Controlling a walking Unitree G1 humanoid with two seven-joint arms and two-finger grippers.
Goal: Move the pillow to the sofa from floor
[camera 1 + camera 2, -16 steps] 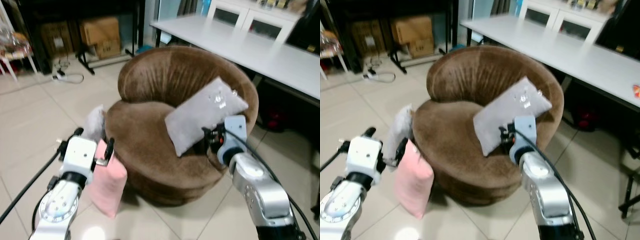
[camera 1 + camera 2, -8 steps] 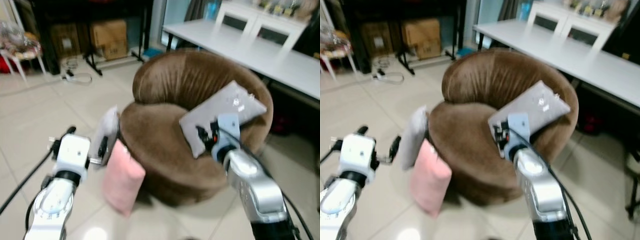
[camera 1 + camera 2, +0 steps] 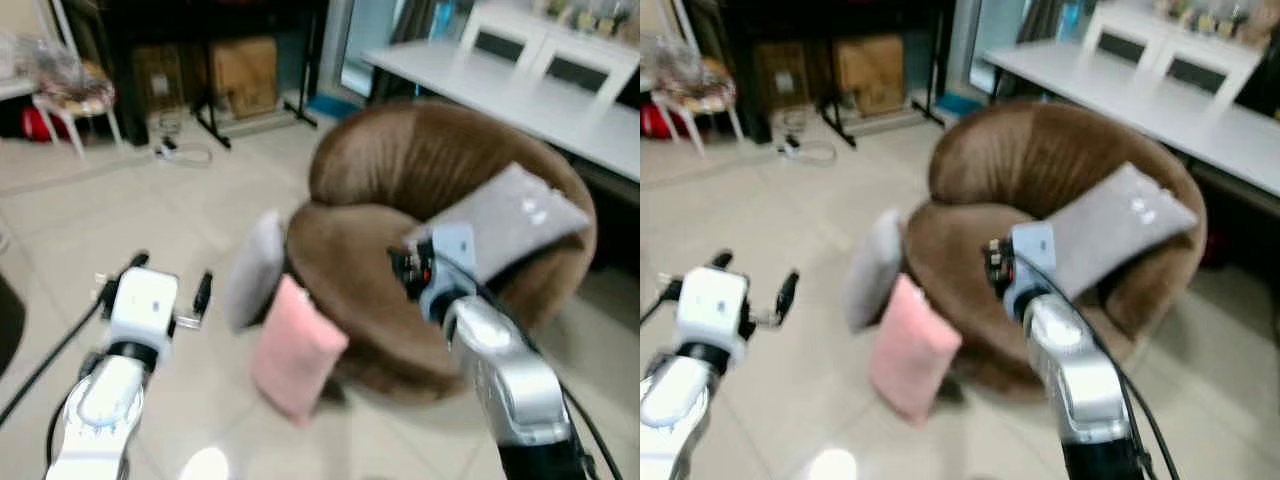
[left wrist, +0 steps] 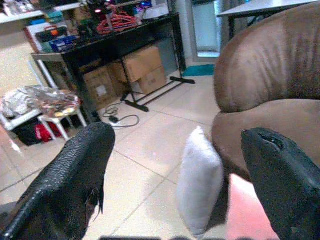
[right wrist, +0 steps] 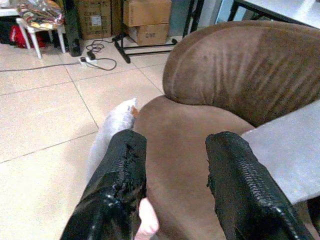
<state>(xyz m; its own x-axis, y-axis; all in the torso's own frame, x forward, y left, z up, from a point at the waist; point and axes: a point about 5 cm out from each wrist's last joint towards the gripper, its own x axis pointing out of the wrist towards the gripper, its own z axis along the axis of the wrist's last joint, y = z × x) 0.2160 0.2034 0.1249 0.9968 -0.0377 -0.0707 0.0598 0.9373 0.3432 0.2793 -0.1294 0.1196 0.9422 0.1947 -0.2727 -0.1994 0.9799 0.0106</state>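
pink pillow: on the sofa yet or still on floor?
On the floor. The pink pillow stands on the tiles, leaning against the sofa base beside a grey pillow.

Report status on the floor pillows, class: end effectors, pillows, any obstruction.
Both end effectors open, empty: left, right. Pink pillow and grey pillow on floor against brown sofa. Another grey pillow already on seat.

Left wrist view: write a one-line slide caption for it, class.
Open left gripper faces a white pillow and pink pillow leaning against the brown sofa.
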